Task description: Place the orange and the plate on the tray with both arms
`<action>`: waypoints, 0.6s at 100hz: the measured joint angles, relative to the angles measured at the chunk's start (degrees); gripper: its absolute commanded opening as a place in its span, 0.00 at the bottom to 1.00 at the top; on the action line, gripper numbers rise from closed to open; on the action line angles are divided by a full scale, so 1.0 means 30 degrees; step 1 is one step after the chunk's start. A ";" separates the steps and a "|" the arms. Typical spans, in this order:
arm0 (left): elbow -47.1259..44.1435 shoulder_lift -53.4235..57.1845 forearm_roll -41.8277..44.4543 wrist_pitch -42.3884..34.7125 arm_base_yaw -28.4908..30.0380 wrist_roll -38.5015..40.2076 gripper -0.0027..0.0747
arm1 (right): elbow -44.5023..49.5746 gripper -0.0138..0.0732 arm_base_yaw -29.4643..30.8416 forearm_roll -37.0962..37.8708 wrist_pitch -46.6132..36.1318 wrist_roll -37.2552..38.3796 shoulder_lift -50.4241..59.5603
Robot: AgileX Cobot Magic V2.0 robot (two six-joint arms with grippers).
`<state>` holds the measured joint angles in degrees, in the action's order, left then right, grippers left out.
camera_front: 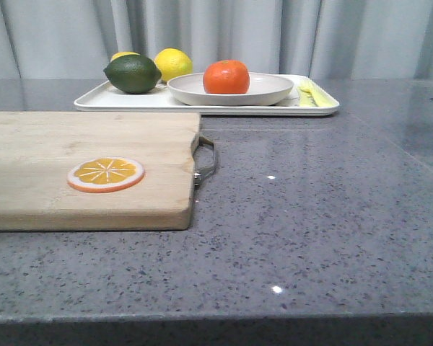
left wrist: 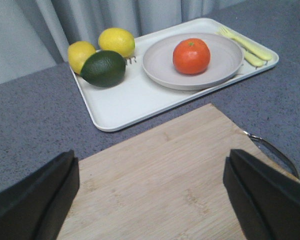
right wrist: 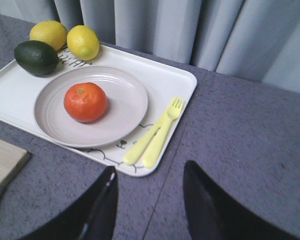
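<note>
Front view
Orange: the orange (camera_front: 226,76) sat on the plate (camera_front: 263,92), a little to the left of the middle.
Plate: the plate sat on the tray (camera_front: 130,100), toward the right part.
Tray: the tray lay at the far side of the gray table (camera_front: 310,209), in front of the curtain (camera_front: 216,32).
Other fruit: a green lime (camera_front: 133,73) and two lemons (camera_front: 173,63) sat at the tray's left end.
Board: a wooden cutting board (camera_front: 86,169) lay near the camera on the left, with an orange slice (camera_front: 105,174) on top of it.
Arms: no arm showed here.

Left wrist view
Left gripper: the left gripper (left wrist: 152,195) was wide open and held nothing. It hung over the cutting board.
Orange: it rested on the plate on the tray, well apart from the fingers (left wrist: 35,200).

Right wrist view
Right gripper: the right gripper (right wrist: 150,205) was open and held nothing. It hung over the bare table, near the tray's corner.
Fork and spoon: a yellow fork and spoon (right wrist: 155,135) lay on the tray just beside the plate.
</note>
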<state>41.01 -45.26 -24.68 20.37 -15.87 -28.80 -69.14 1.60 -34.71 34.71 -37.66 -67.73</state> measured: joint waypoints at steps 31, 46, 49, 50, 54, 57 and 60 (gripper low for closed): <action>-0.2074 0.2900 -0.0013 -0.0766 0.0000 0.0000 0.76 | 1.0958 0.54 0.0000 -0.0041 -0.4586 -0.0435 1.0900; -0.3294 0.4284 -0.0046 -0.1148 0.0000 0.0000 0.76 | 1.3840 0.54 0.0000 -0.0110 -0.5547 -0.1188 1.6200; -0.3520 0.4620 -0.0046 -0.1222 0.0000 0.0000 0.76 | 1.4371 0.54 0.0000 -0.0110 -0.5660 -0.1276 1.7011; -0.3625 0.4684 -0.0046 -0.1224 0.0000 0.0000 0.76 | 1.4470 0.54 0.0000 -0.0110 -0.5698 -0.1305 1.7202; -0.3851 0.5048 -0.0046 -0.1224 0.0000 0.0000 0.76 | 1.5021 0.54 0.0000 -0.0143 -0.5838 -0.1396 1.8238; -0.4032 0.5267 -0.0046 -0.1253 0.0000 0.0000 0.76 | 1.5349 0.54 0.0000 -0.0143 -0.5879 -0.1518 1.8808; -0.4144 0.5463 -0.0046 -0.1253 0.0000 0.0000 0.76 | 1.5657 0.54 0.0000 -0.0143 -0.5879 -0.1563 1.9366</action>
<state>28.58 -28.87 -24.82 16.61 -15.87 -28.80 -22.17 1.60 -35.14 17.07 -42.35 -9.63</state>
